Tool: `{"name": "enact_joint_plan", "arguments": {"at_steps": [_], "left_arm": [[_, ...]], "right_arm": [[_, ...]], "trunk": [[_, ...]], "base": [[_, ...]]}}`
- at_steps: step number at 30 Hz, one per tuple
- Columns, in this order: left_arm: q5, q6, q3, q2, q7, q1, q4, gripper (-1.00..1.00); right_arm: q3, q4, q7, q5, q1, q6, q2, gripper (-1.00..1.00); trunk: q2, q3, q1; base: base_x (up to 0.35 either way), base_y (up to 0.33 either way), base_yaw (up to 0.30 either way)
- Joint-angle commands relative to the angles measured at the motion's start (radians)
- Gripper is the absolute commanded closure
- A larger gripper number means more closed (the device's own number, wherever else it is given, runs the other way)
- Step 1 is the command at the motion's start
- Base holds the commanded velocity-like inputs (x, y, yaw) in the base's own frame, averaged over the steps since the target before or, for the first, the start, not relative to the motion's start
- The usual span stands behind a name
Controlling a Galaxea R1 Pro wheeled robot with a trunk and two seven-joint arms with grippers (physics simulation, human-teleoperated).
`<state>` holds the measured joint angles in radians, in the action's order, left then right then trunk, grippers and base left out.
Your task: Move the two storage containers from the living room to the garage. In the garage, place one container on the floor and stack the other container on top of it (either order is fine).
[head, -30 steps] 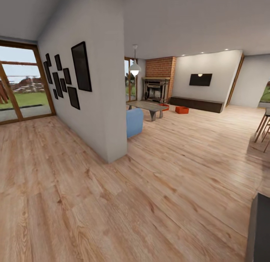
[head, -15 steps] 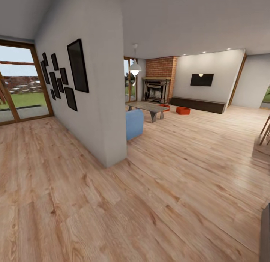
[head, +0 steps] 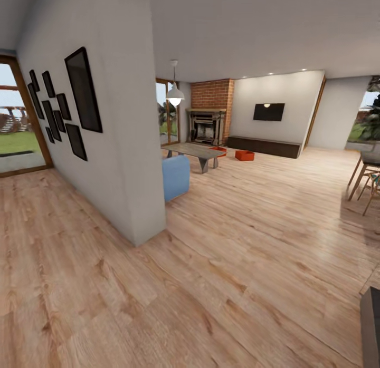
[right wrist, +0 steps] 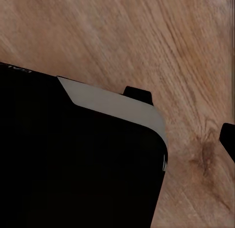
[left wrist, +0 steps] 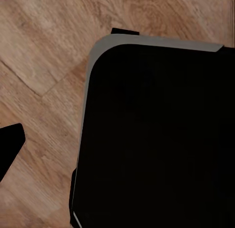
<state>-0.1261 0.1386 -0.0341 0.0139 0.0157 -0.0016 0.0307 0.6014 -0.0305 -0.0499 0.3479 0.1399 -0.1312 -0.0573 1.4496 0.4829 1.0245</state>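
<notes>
1. At the far left in the head view, a tall glass door (head: 16,120) in a wooden frame looks out on grass.
2. Beside it, a white partition wall (head: 105,146) juts into the room, carrying a cluster of black picture frames (head: 66,107) of mixed sizes.
3. Light wood-plank flooring (head: 221,262) covers everything underfoot, from the near foreground to the far wall.
4. Just past the end of the partition stands the end of a blue sofa (head: 176,176), with a low grey table (head: 194,153) behind it and a white pendant lamp (head: 174,96) hanging above.
5. Further back is a brick fireplace (head: 210,112) with a dark firebox.
6. The two storage containers sit on the planks in front of the fireplace, far from me: one orange-red bin (head: 218,151) partly hidden behind the table, the other (head: 244,155) just to its right, standing apart in the open.
7. On the far white wall hangs a black TV (head: 268,112) above a long dark low cabinet (head: 264,146).
8. At the right edge are the wooden legs of a dining table and a chair and, through an opening, some greenery.
9. In each wrist view a large black body with a pale grey edge, the left (left wrist: 156,135) and the right (right wrist: 73,159), hangs over the planks; whether either gripper is spread or closed, I cannot tell.
</notes>
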Motion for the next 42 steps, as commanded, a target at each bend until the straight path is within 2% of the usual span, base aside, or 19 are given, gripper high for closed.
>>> {"name": "enact_joint_plan", "arguments": {"at_steps": [1,15,33,42], "left_arm": [[-0.006,0.003,-0.003,0.000,0.000,-0.001,0.000,-1.00],[-0.006,0.003,-0.003,0.000,0.000,0.000,0.000,-1.00],[-0.006,0.003,-0.003,0.000,0.000,0.000,0.000,-1.00],[-0.006,0.003,-0.003,0.000,0.000,-0.001,0.000,-1.00]], "right_arm": [[0.008,-0.003,-0.001,0.008,0.001,-0.005,-0.001,-1.00],[0.008,-0.003,-0.001,0.008,0.001,-0.005,-0.001,-1.00],[0.008,-0.003,-0.001,0.008,0.001,-0.005,-0.001,-1.00],[0.008,-0.003,-0.001,0.008,0.001,-0.005,-0.001,-1.00]], "trunk": [[0.000,0.001,0.001],[0.000,0.001,0.001],[0.000,0.001,0.001],[0.000,0.001,0.001]], "base": [[0.321,0.000,-0.241],[0.321,0.000,-0.200],[0.321,0.000,-0.010],[0.321,0.000,-0.191]]}}
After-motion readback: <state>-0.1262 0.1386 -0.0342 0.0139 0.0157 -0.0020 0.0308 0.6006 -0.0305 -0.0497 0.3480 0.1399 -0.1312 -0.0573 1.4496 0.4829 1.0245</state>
